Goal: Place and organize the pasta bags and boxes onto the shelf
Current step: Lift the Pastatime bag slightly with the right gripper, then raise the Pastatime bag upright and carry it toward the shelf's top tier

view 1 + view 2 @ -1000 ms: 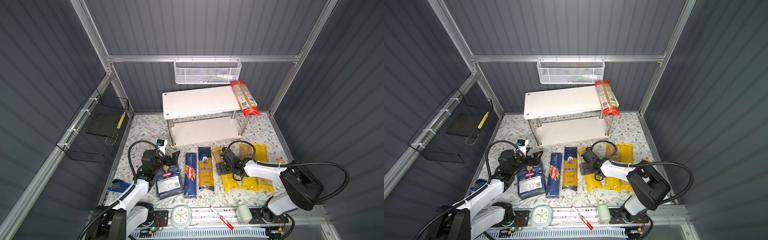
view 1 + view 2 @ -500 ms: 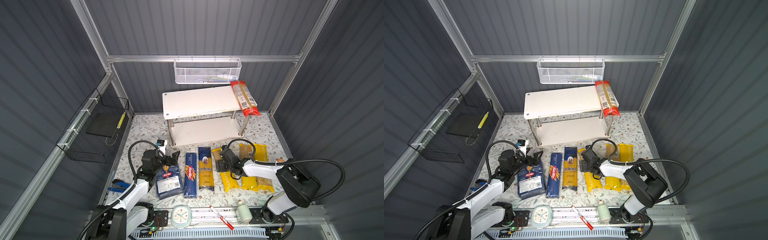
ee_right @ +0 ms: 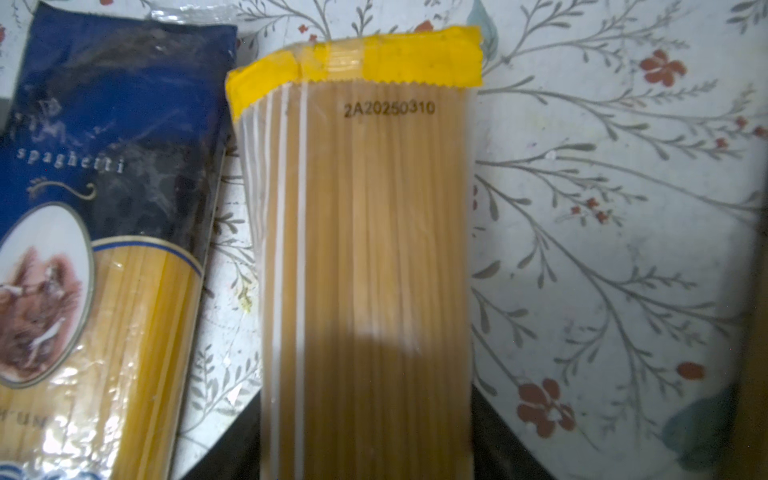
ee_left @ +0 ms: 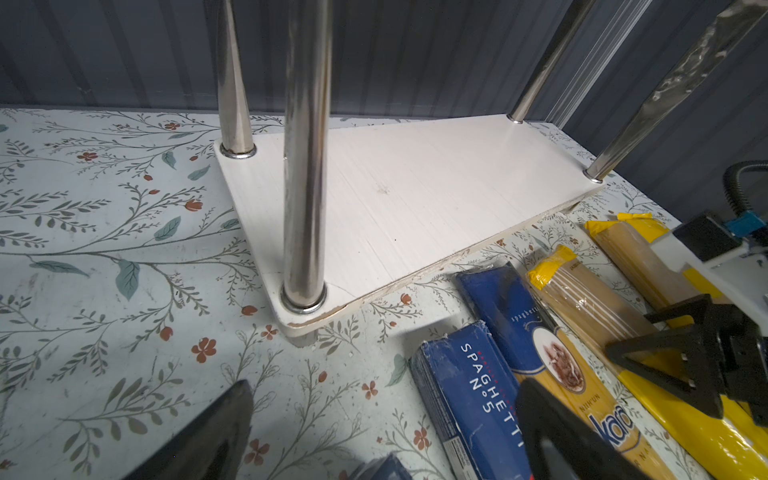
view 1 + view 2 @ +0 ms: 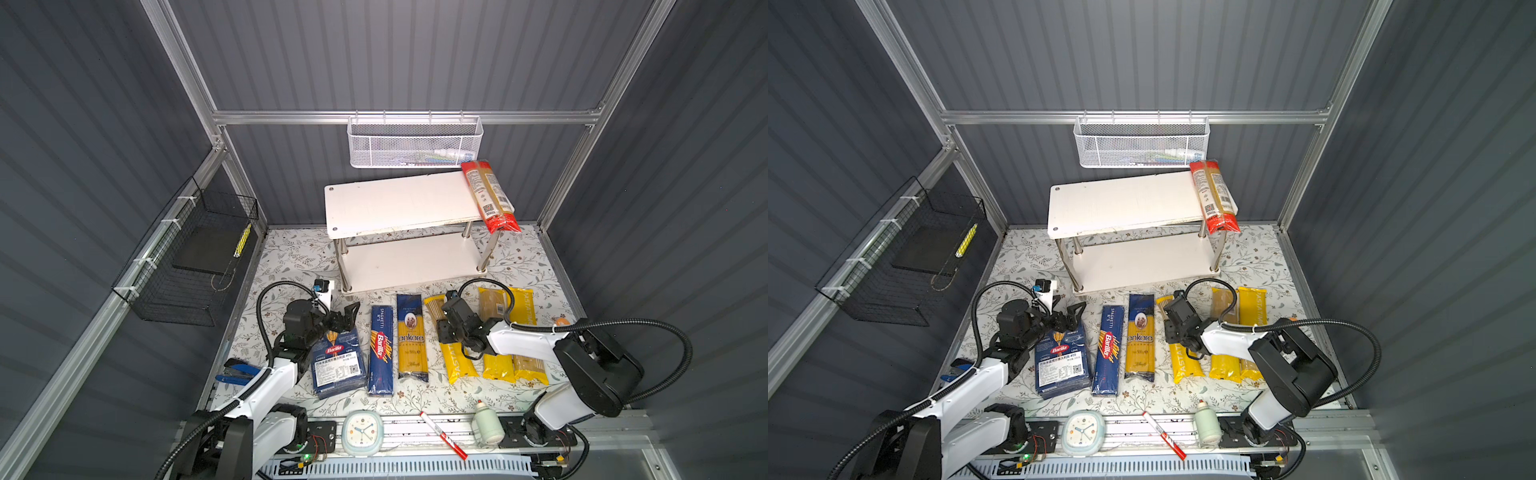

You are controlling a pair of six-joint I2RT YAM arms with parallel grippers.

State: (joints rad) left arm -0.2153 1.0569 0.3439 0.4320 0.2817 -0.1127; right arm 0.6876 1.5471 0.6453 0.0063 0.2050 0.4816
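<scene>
Grey-green sprigs on white cover the desk (image 5: 291, 257), the widest thing I can see. At its back stands the shelf (image 5: 395, 203), two white boards on chrome legs. The lower board is bare. On the right end of the top board lies the red-and-clear bag (image 5: 488, 195), with its near end overhanging the front edge.

Everything else lies in a row on the desk in front of the shelf. From the left come the wide Barilla box (image 5: 338, 361), the narrow Barilla box (image 5: 380, 351) and the ankara bag (image 5: 411, 336). Then come three yellow bags, of which I mark the leftmost yellow bag (image 5: 457, 365), with the middle yellow bag (image 5: 492, 305) and the rightmost yellow bag (image 5: 525, 307) beside it.

My left end effector (image 5: 347, 318) sits at the far end of the wide box, its jaws spread wide and holding nothing. My right end effector (image 3: 370, 449) is down over the leftmost yellow bag, a dark finger close against each long side. I cannot tell whether they actually pinch it, and the bag lies flat on the desk.
</scene>
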